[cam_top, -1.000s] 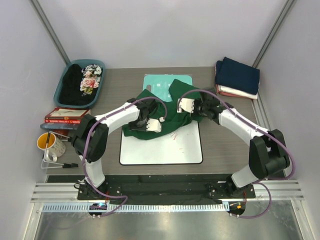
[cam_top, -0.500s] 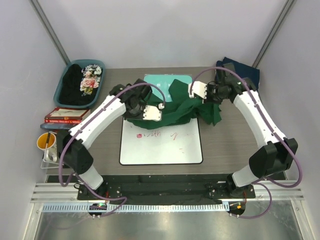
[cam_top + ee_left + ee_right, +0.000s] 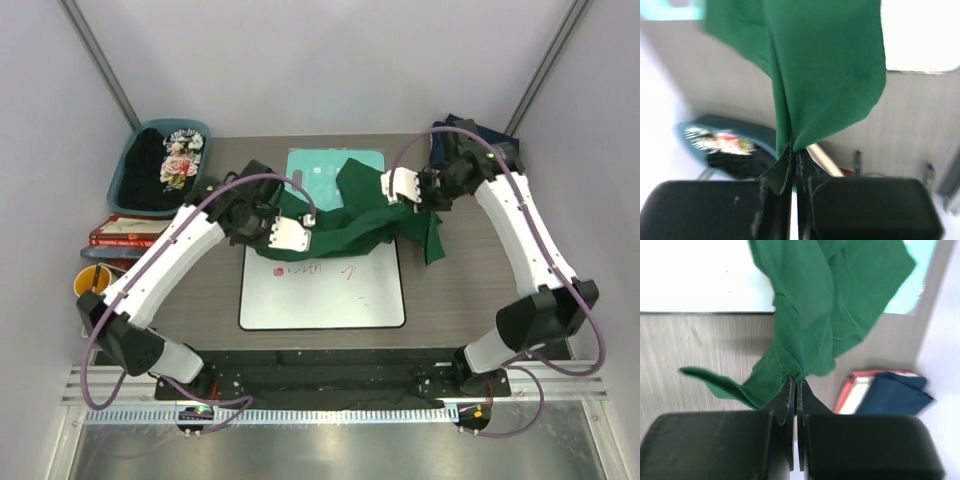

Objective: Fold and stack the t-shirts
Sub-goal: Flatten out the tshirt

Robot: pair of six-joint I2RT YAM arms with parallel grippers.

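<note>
Holding a dark green t-shirt (image 3: 345,225) over the whiteboard (image 3: 322,295)
We see left jaws and right jaws clamped on it.

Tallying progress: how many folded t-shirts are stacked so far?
3, piled at the right rear: navy t-shirt on top, white t-shirt beneath, reddish t-shirt lowest. More may be hidden.

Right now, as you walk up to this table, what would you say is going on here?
Two robot arms hold a plain dark green cloth t-shirt: the left pincer and the right pincer are each shut on an edge, stretching it over the far end of the flat whiteboard with red writing. It is not folded yet. A stack of folded navy, white and reddish shirts sits at the far right, and a black floral-print shirt lies in a teal plastic basin at far left.
</note>
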